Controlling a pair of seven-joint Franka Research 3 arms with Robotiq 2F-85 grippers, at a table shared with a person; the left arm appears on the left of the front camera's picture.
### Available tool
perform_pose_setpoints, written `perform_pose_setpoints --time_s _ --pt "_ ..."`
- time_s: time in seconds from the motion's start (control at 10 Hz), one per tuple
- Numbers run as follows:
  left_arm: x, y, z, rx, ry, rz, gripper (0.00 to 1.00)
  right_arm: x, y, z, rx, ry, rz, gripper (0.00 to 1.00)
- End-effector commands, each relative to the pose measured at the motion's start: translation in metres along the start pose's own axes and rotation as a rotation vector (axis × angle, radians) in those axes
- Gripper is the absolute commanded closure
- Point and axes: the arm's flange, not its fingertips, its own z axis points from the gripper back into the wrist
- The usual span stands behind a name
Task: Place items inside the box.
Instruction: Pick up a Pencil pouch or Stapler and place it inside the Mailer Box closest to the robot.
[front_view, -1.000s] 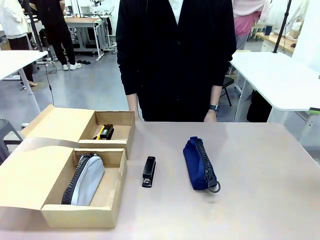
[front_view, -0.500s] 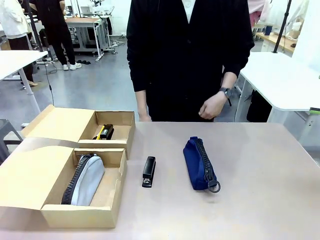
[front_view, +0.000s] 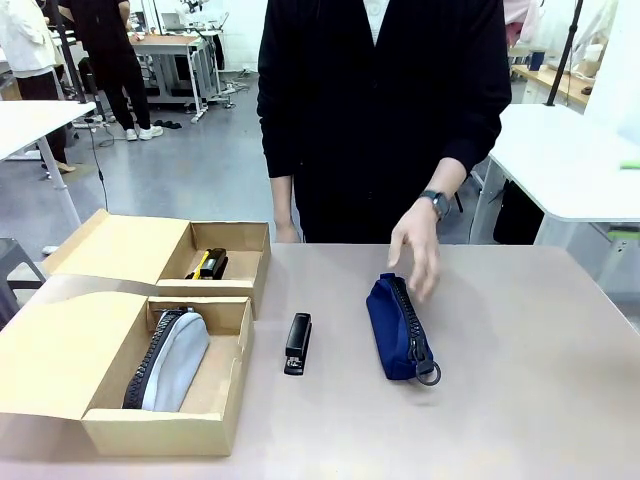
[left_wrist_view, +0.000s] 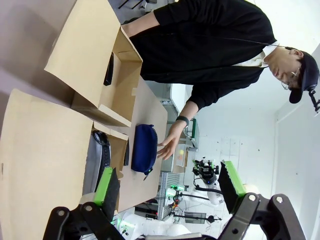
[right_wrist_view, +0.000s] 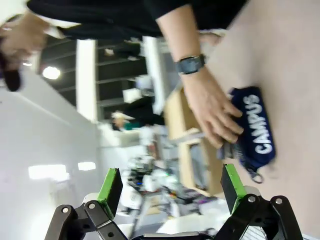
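Beige worktop (front_view: 520, 400) carries the box (front_view: 60, 350) with the grey pouch (front_view: 170, 358) in its near compartment, the black stapler (front_view: 298, 343) beside it, and the navy pouch (front_view: 400, 325) under a person's hand (front_view: 418, 245), while the left tool (left_wrist_view: 167, 175) and right tool (right_wrist_view: 170, 175) gape wide, empty.

We see the left gripper (left_wrist_view: 167, 186) with its jaws spread wide and nothing between the green pads (left_wrist_view: 104, 182). The right gripper (right_wrist_view: 170, 187) stands the same way, jaws wide apart and empty. Across the table (front_view: 520, 380), the person's left hand (front_view: 415, 248) reaches forward and down past the far edge. It is palm down, with the fingers loosely spread and pointing downward and the forearm bare. The person's right arm (front_view: 284, 215) hangs straight at the side, close to that far edge.
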Motion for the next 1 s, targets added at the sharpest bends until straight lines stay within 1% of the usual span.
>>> perform_pose_setpoints --time_s 0.0,0.1,0.2,0.3,0.4,0.5,0.6,0.7,0.9 --pt "-0.003 0.000 0.001 -0.012 0.001 -0.017 0.00 0.005 0.031 -0.078 -0.320 0.092 0.099 0.00" --pt "-0.003 0.000 0.001 -0.012 0.001 -0.017 0.00 0.025 0.028 -0.038 -0.068 0.105 0.098 0.00" --pt "-0.003 0.000 0.001 -0.012 0.001 -0.017 0.00 0.043 0.007 0.008 -0.001 0.060 -0.003 0.00" --pt "-0.003 0.000 0.001 -0.012 0.001 -0.017 0.00 0.031 -0.006 0.036 -0.041 0.070 0.020 0.00" --pt "-0.003 0.000 0.001 -0.012 0.001 -0.017 0.00 0.022 -0.016 0.056 0.025 0.040 0.037 0.00" --pt "-0.003 0.000 0.001 -0.012 0.001 -0.017 0.00 0.018 -0.023 0.057 0.008 0.075 0.042 0.00" --pt "-0.003 0.000 0.001 -0.012 0.001 -0.017 0.00 0.020 -0.026 0.050 -0.011 0.111 0.032 0.00" --pt "-0.003 0.000 0.001 -0.012 0.001 -0.017 0.00 0.023 -0.024 0.043 -0.004 0.127 0.034 0.00" --pt "-0.003 0.000 0.001 -0.012 0.001 -0.017 0.00 0.026 -0.019 0.035 -0.034 0.141 0.031 0.00"
